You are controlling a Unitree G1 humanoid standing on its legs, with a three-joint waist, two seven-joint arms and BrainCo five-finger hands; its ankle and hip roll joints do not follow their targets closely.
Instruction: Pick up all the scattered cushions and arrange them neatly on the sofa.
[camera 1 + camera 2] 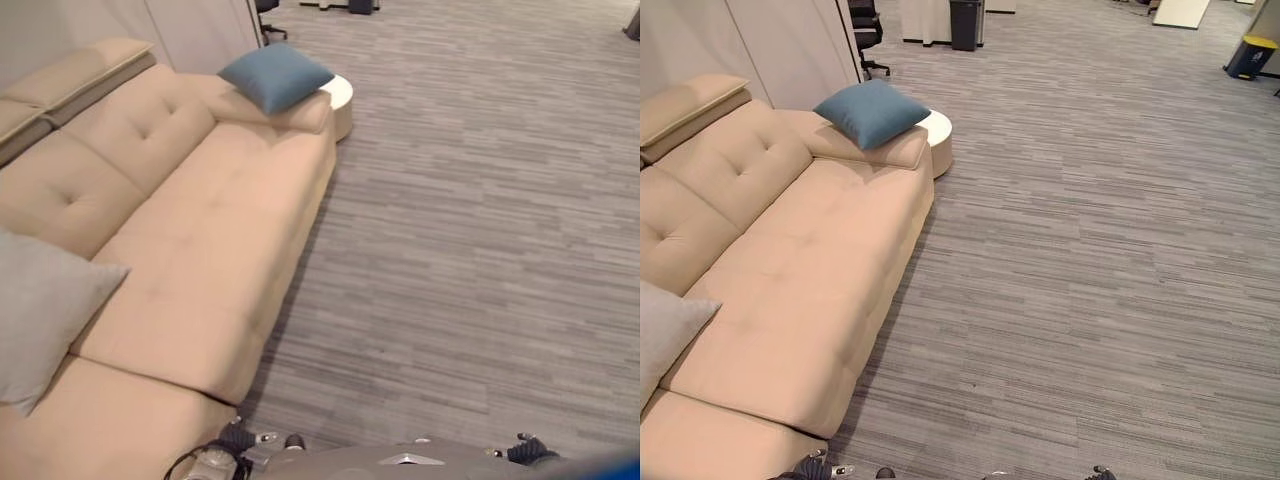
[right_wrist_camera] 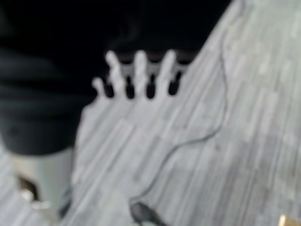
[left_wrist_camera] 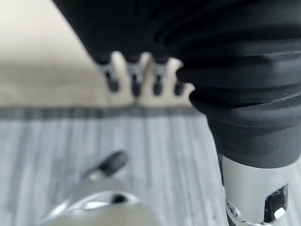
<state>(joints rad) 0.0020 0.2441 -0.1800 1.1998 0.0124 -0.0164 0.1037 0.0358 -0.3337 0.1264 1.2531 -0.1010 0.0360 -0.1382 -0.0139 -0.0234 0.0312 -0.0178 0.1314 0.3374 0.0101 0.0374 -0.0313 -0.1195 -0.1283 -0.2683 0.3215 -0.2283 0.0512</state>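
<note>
A blue cushion (image 1: 871,112) rests on the far armrest of the beige sofa (image 1: 810,270); a grey cushion (image 1: 40,315) leans at its near end. The right eye view adds a black bin (image 1: 966,24). Left hand (image 3: 141,77) and right hand (image 2: 136,77) hang with straight fingers, holding nothing, over grey floor (image 1: 1090,260)

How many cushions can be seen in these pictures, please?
2. A blue cushion rests on the sofa's far armrest; a grey cushion leans at its near end. Others may lie outside the views.
</note>
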